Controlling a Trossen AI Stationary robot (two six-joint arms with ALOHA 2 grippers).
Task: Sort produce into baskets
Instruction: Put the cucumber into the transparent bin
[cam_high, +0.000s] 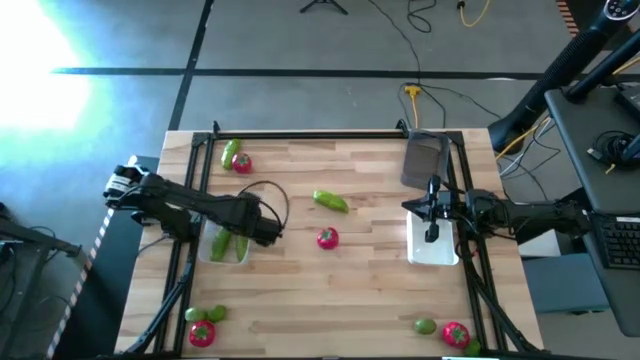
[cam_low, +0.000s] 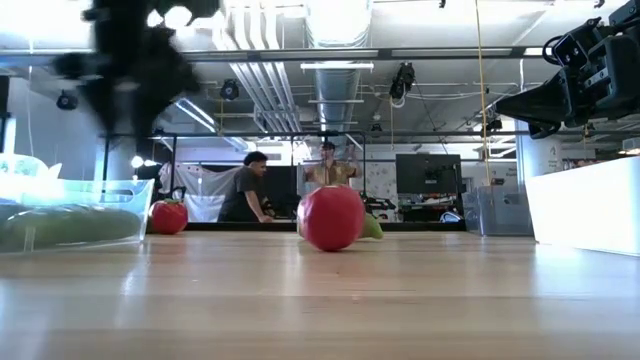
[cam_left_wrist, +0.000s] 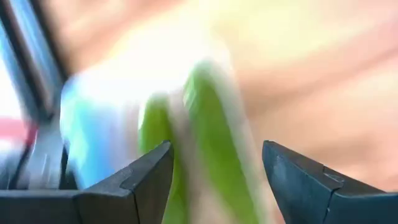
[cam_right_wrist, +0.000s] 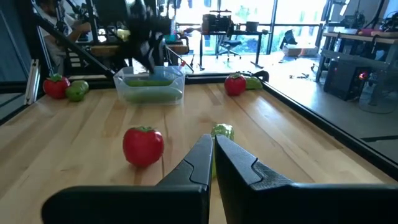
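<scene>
My left gripper (cam_high: 264, 230) hangs open and empty over the clear basket (cam_high: 228, 246) at the table's left. Two green cucumbers (cam_left_wrist: 208, 143) lie in that basket. My right gripper (cam_high: 432, 218) is shut and empty above the white basket (cam_high: 433, 246) at the right. A grey basket (cam_high: 424, 160) stands behind it. A cucumber (cam_high: 330, 201) and a tomato (cam_high: 327, 238) lie on the table's middle; both also show in the right wrist view, the tomato (cam_right_wrist: 143, 145) and the cucumber (cam_right_wrist: 221, 132).
A cucumber (cam_high: 230, 152) and a tomato (cam_high: 241, 163) lie at the far left. Two limes (cam_high: 205, 314) and a tomato (cam_high: 201, 333) lie at the near left. A lime (cam_high: 425, 326) and a tomato (cam_high: 455, 333) lie at the near right. People sit beyond the table (cam_low: 250, 190).
</scene>
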